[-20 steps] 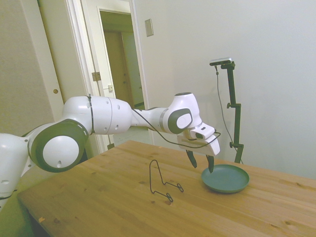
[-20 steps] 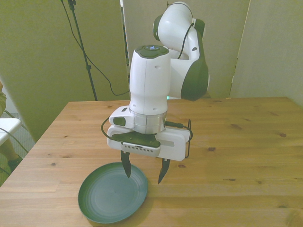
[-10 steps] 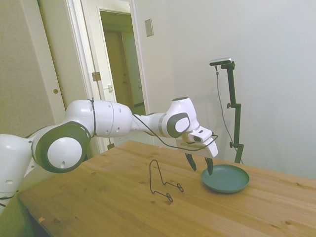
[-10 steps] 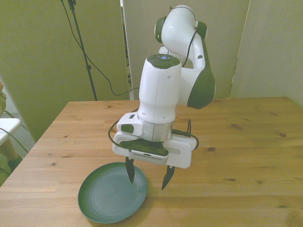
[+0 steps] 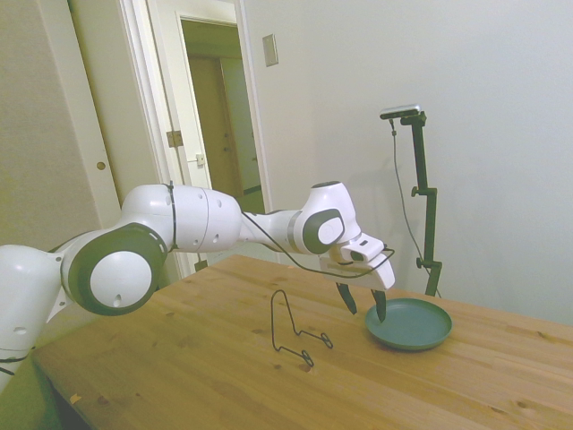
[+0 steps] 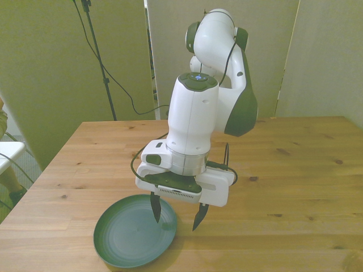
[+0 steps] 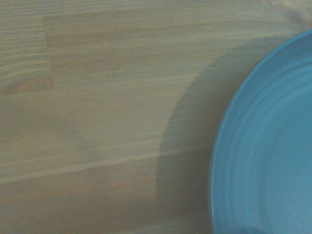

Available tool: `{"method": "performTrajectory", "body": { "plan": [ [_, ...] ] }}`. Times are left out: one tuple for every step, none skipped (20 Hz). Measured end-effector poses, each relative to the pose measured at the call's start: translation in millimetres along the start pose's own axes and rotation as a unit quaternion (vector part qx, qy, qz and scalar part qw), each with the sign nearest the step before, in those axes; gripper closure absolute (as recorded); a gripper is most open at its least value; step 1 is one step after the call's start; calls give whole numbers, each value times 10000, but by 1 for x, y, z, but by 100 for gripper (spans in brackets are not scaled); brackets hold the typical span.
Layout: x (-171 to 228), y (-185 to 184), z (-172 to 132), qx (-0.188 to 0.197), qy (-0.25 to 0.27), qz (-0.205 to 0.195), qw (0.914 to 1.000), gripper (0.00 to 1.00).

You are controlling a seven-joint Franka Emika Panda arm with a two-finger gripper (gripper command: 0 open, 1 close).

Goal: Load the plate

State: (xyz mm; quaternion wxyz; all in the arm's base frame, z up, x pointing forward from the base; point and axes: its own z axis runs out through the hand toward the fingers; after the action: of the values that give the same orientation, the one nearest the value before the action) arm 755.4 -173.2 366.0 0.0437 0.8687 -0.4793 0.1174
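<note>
The plate [image 6: 135, 238] lies flat on the wooden desk [image 6: 295, 170], near the desk's near edge at the front view's left. In the side view the plate [image 5: 408, 323] sits toward the picture's right, beyond a thin black wire stand [image 5: 295, 330] that rests upright on the desk well apart from it. The plate holds nothing.

The gripper [image 6: 176, 214] hangs low over the plate's rim on the side toward the front view's right, its two dark fingers pointing down and spread fairly wide with nothing between them. One finger [image 6: 155, 208] stands over the plate's inner surface; the other is over bare wood just beside the rim, so the fingers straddle the plate's edge. In the side view the gripper [image 5: 363, 305] is at the plate's near-left rim, with the fingertips close to the rim; whether they touch cannot be told.

The wrist view shows a curved part of the plate [image 7: 273, 151], looking bright blue there, with faint concentric rings, and beside it the wood grain of the desk [image 7: 97, 97] under a soft shadow
</note>
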Motion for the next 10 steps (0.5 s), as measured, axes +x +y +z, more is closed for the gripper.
{"method": "performTrajectory", "body": {
  "plan": [
    [1,0,0,-1,20,6,10000,0],
    [2,1,0,-6,35,17,10000,0],
    [3,2,0,-13,49,34,10000,0],
    [3,2,0,-24,63,49,10000,0],
    [4,2,1,-39,78,66,9999,0],
    [4,2,2,-52,90,88,9999,0],
    [5,2,4,-69,98,110,9999,0],
    [5,2,6,-92,105,126,9998,100],
    [6,1,7,-105,110,131,9998,100],
    [6,1,7,-118,108,132,9998,100]
  ]
}}
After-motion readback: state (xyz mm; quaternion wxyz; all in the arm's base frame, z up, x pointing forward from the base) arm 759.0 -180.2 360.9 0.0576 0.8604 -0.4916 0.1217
